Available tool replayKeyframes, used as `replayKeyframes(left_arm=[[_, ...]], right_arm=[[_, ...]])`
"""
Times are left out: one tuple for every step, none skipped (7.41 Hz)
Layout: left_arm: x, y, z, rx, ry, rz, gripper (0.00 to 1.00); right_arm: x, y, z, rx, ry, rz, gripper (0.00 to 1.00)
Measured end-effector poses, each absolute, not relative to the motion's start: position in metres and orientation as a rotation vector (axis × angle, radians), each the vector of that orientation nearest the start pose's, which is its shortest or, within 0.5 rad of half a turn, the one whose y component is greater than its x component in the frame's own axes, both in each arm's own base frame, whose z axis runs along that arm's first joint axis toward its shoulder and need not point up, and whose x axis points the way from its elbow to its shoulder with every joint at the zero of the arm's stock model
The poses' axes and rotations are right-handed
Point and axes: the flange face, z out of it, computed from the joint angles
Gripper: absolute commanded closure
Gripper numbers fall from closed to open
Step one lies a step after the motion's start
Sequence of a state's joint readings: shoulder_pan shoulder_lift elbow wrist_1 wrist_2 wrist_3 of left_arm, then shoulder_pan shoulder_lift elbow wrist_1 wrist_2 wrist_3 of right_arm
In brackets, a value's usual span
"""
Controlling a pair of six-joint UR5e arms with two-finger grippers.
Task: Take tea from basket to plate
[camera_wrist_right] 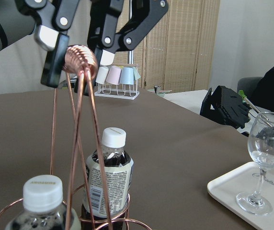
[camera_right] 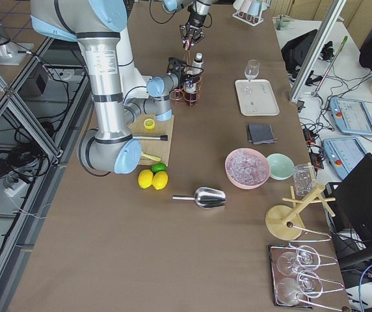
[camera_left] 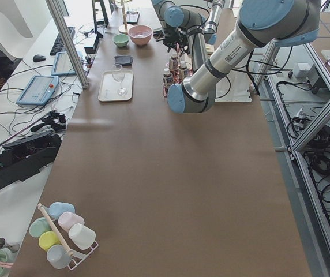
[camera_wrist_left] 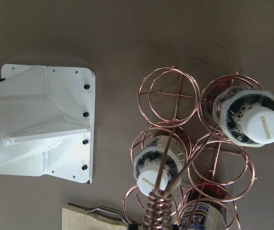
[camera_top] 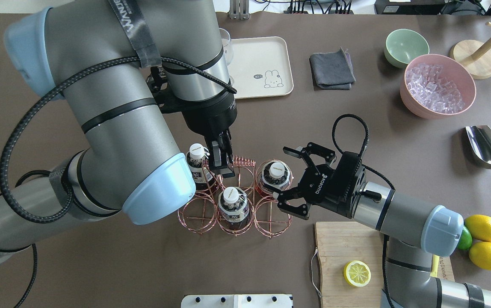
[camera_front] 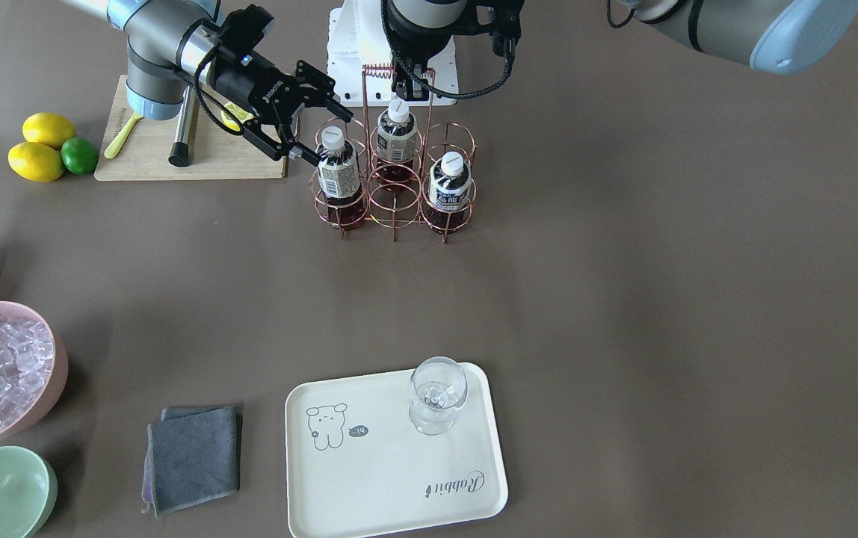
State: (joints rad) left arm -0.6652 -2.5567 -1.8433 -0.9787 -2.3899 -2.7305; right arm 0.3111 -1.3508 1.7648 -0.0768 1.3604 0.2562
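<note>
the step in hand looks like the reach for the first bottle: all three sit in the basket (camera_front: 394,217), and the plate (camera_front: 369,486) carries no tea. the left tool (camera_wrist_right: 79,58) is clenched on the coiled top of the basket's handle, a pad against either side of the coil, apparently to steady the carrier. the right tool (camera_top: 284,177) is released, jaws spread wide, its tips flanking the tea (camera_top: 276,174) in the end cell on its own side, seemingly near cap height; no contact shows. that tea stands upright in its ring cell, white cap on

the next move likely calls for settling the spread jaws around the bottle's neck or upper body, closing, then lifting straight up until the base clears the top ring. only then can it go across to the plate, which lies well apart from the basket, toward the far side of the surface

in the way: the handle wires and the left tool rise just beside the lift path. a second bottle (camera_front: 397,134) stands in a neighbouring cell, and a third bottle (camera_front: 450,187) at the other end. a stemmed glass (camera_front: 436,392) stands near one corner of the plate, so the bare area by the bear print looks the safer landing. a wooden board (camera_top: 344,239) with a lemon half (camera_top: 357,273) lies under the right arm, and a grey cloth (camera_front: 193,456) lies near the plate, off the likely route
</note>
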Motion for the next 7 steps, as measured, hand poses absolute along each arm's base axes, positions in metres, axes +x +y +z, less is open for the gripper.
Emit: replayKeyframes(left_arm=[[0.4312,-0.4147,0.0158,-1.002,0.454,-1.385,1.00],[0.4312,-0.4146,0.0157,-1.002,0.454,-1.385,1.00],[0.4313,-0.4146,0.0157,-1.002,0.454,-1.385,1.00],[0.4314,-0.4146,0.0156,-1.003,0.454,-1.385,1.00],[0.4314,-0.4146,0.0158,-1.002,0.454,-1.385,1.00],[0.4314,-0.4146,0.0161,-1.002,0.454,-1.385,1.00],[0.4313,-0.4146,0.0163,-1.002,0.453,-1.386,1.00]], right_arm=[[-0.4403,-0.3036,0.2920,1.500,-1.215,-0.475,0.17],[-0.4410,-0.3034,0.2922,1.500,-1.214,-0.475,0.28],[-0.4417,-0.3033,0.2924,1.499,-1.214,-0.475,0.45],[-0.4423,-0.3029,0.2924,1.498,-1.215,-0.475,0.80],[-0.4426,-0.3020,0.2926,1.497,-1.217,-0.475,1.00],[-0.4425,-0.3010,0.2934,1.497,-1.220,-0.475,1.00],[-0.4423,-0.3004,0.2939,1.497,-1.223,-0.475,1.00]])
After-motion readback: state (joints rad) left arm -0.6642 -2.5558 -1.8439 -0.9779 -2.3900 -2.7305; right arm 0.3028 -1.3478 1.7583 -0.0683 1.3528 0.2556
